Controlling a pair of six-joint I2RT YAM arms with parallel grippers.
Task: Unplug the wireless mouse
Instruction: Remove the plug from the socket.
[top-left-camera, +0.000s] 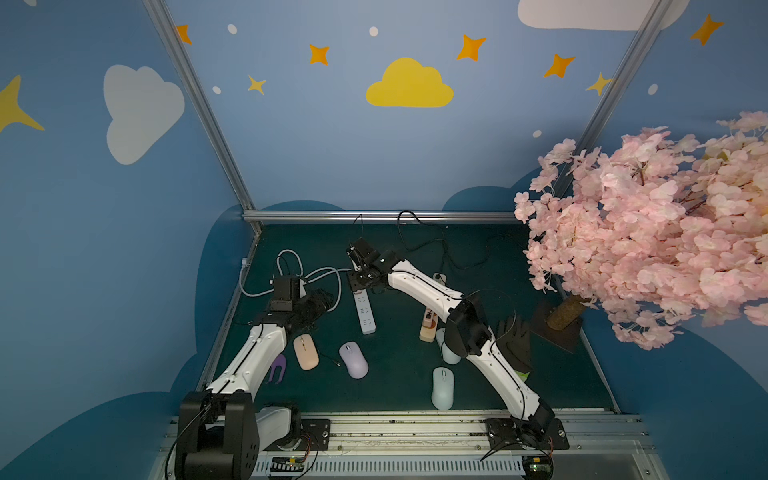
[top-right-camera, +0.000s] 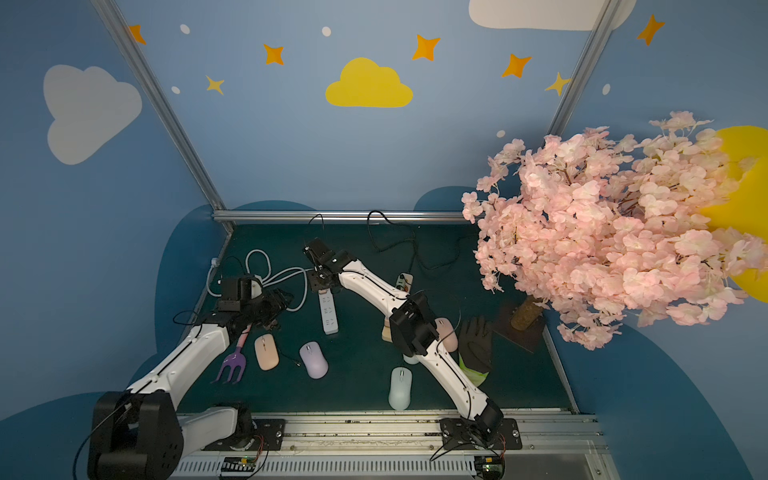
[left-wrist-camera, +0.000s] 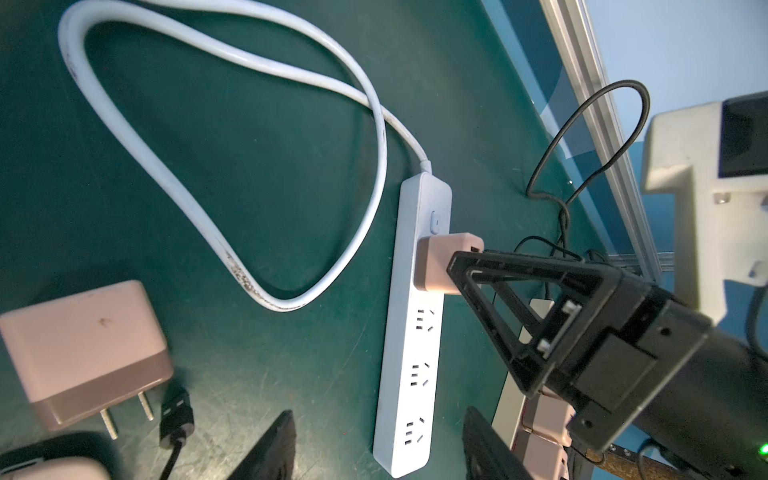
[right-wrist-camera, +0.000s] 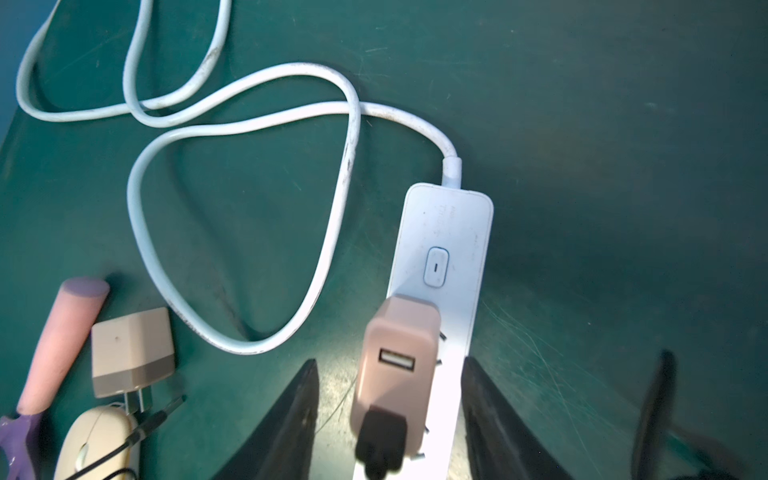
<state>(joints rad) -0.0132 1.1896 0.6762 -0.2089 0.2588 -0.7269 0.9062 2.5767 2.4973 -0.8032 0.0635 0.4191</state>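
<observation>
Poised at 11 o'clock of the table's middle, my right gripper hangs wide over the pink adapter, jaws straddling it without a pinch, as it stands in the white power strip with a black plug seated in its face. My left gripper, likewise spread and empty, hovers at the strip's 9 o'clock. The risks, as I judge them: nothing pins the strip, so a pull may lift it whole, and closing on the adapter rather than the plug may draw the wrong piece. Whether the lead serves the peach mouse or the purple mouse, at the strip's 6 to 8 o'clock, I cannot tell.
</observation>
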